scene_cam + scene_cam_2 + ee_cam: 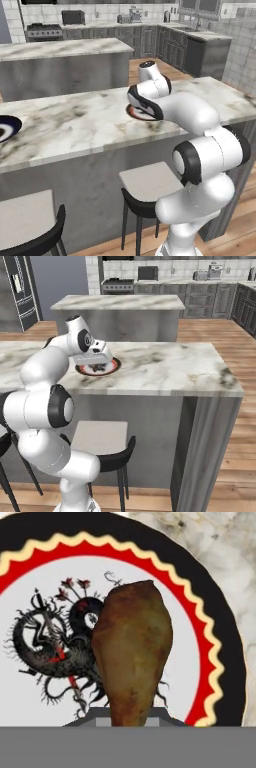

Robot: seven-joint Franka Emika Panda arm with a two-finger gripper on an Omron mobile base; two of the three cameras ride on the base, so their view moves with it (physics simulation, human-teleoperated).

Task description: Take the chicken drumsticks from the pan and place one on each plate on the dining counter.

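Hand (98, 364) grips a drumstick (132, 649) tight, low over the plate (220, 637) on the counter (165, 368), prob ready to drop it there.

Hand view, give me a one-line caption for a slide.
Gripper shut on a chicken drumstick, held over a dragon-patterned plate on the marble dining counter.

left base view: behind the arm (200, 150) on its left, facing forward and down across the tabletop (75, 125). right base view: the same from behind on its right. both share the tabletop and the plate (116, 363) under the hand. hand view: very close, facing down at that plate and a drumstick (132, 647).
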